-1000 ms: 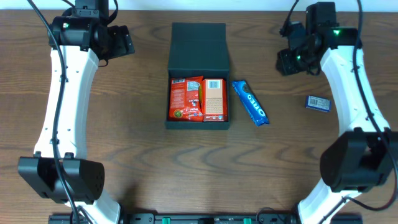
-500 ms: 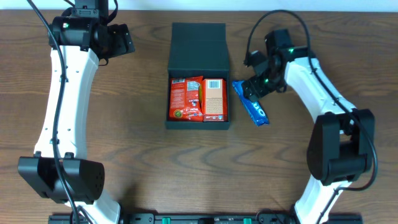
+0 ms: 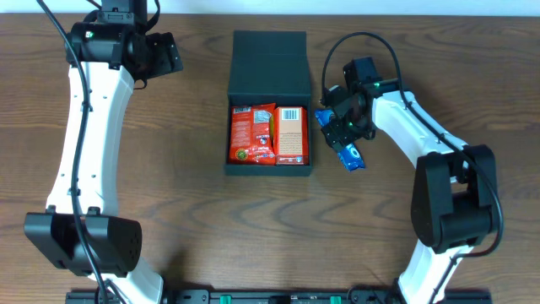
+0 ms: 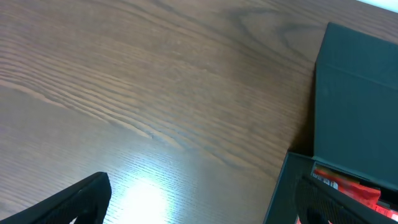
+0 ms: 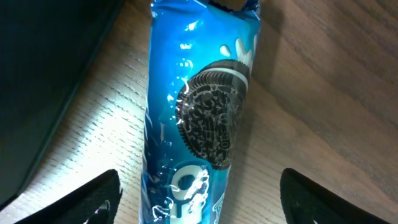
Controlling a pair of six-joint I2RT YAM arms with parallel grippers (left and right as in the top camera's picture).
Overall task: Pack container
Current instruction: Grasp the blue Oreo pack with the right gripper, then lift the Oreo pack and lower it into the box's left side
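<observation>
The black container (image 3: 269,168) lies open in the middle of the table, its flap lid (image 3: 269,63) folded back. Inside are a red snack packet (image 3: 251,133) and an orange carton (image 3: 291,133). A blue Oreo packet (image 3: 353,154) lies on the wood just right of the container. My right gripper (image 3: 342,127) hovers over it, open; in the right wrist view its fingers straddle the Oreo packet (image 5: 199,93) with a gap on each side. My left gripper (image 3: 164,55) stands open at the back left, over bare wood.
In the left wrist view the container's lid (image 4: 354,106) fills the right side, and the left gripper (image 4: 199,208) is above bare table. The container's wall (image 5: 43,74) lies close to the left of the right gripper (image 5: 202,205).
My right arm has swung in from the far right and come down over the Oreo packet. The left arm has not moved.
</observation>
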